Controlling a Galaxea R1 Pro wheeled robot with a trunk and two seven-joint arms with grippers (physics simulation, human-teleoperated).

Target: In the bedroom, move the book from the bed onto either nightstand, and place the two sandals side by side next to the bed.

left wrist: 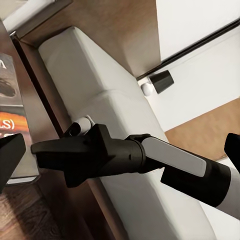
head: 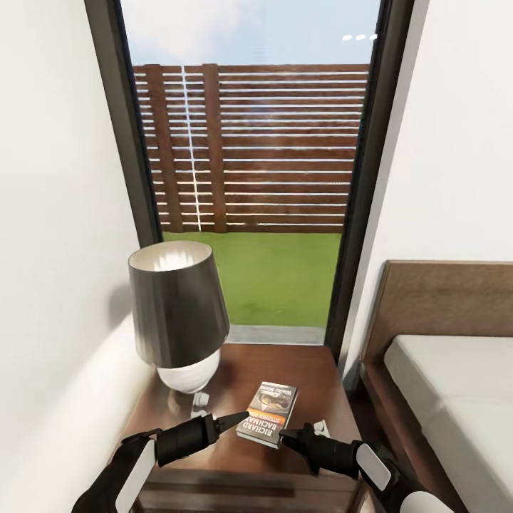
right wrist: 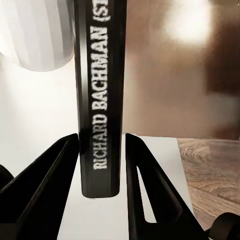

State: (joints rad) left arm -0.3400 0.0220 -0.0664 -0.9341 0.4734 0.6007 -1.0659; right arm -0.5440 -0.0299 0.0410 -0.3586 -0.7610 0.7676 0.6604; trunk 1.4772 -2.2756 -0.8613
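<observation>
Dark-covered book (head: 268, 412), low in the frame above the nightstand (head: 313, 370) beside the lamp (head: 178, 313), is being gripped by the closed right pincer (head: 285, 436); left pincer (head: 239, 420) state cannot be told.

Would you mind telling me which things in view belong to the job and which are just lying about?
Job: small dark paperback book, held above the glossy dark brown wooden nightstand; low bed with off-white mattress; right claw, its fingers either side of the book.

Lying about: table lamp with dark shade; tall window.

The nightstand (head: 313, 370) bears a lamp (head: 178, 313); the book (head: 268, 412) is held above it.
</observation>
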